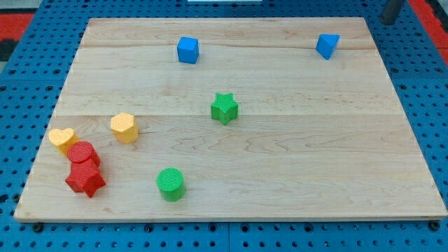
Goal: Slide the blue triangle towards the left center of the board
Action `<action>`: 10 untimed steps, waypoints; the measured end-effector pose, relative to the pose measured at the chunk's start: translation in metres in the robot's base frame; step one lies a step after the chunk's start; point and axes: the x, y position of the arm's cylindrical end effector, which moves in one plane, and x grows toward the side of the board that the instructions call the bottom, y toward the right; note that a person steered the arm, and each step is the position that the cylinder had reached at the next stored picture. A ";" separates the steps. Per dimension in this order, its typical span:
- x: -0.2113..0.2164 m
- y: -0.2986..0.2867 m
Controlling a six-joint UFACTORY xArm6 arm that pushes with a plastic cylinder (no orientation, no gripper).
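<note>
We see the blue triangle (pixel 327 45) near the board's (pixel 294 168) top right corner, just below the top edge. It sits alone, well apart from the other blocks.

Our rod shows only at the view's top right, off the board's corner: a dark grey shaft cut by the frame edge. My tip (pixel 387 21) looks to be just past the top right corner, up and right of the blue triangle and not touching it. No claw on this rig, so nothing to call spread or pinched; the rod holds nothing.

Other blocks:
- Blue cube (pixel 187 50) near the top edge, left of centre, well left of the triangle.
- Green star (pixel 225 108) about mid-board.
- Green cylinder (pixel 170 184) near the bottom edge, left of centre.
- Yellow hexagon (pixel 124 127) toward the left edge, about mid-height.
- Yellow heart (pixel 62 140) close to the left edge, below and left of the hexagon.
- Red cylinder (pixel 83 155) just right of and below the heart, touching or nearly touching it; we cannot tell which.
- Red star (pixel 85 180) directly below the red cylinder, pressed against it, near the bottom left corner.

The board lies on a blue pegboard (pixel 21 91), with a red strip (pixel 28 17) showing at the view's top left.
</note>
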 end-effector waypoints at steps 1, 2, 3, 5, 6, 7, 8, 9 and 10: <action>0.000 0.000; 0.001 -0.012; 0.018 -0.023; 0.065 -0.068; 0.065 -0.134; 0.090 -0.192; 0.094 -0.194; 0.107 -0.216; 0.103 -0.278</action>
